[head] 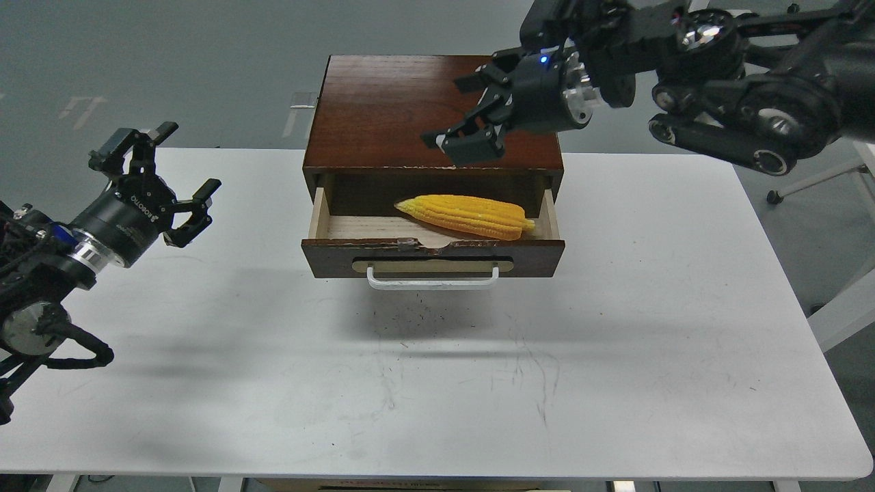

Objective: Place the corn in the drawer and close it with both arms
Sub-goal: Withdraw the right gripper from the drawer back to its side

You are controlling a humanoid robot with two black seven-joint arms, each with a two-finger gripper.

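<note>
Head view shows the corn [466, 216] lying inside the open drawer [433, 256], toward its right side, tip pointing left. The right gripper [465, 113] hangs above the cabinet top [383, 116], fingers spread and holding nothing. The left gripper [164, 171], also spread and empty, sits over the tabletop's [615, 342] left edge, well apart from the drawer. Closing looks next: I judge both should press the drawer front evenly, either side of the white handle [433, 279], to avoid jamming.
</note>
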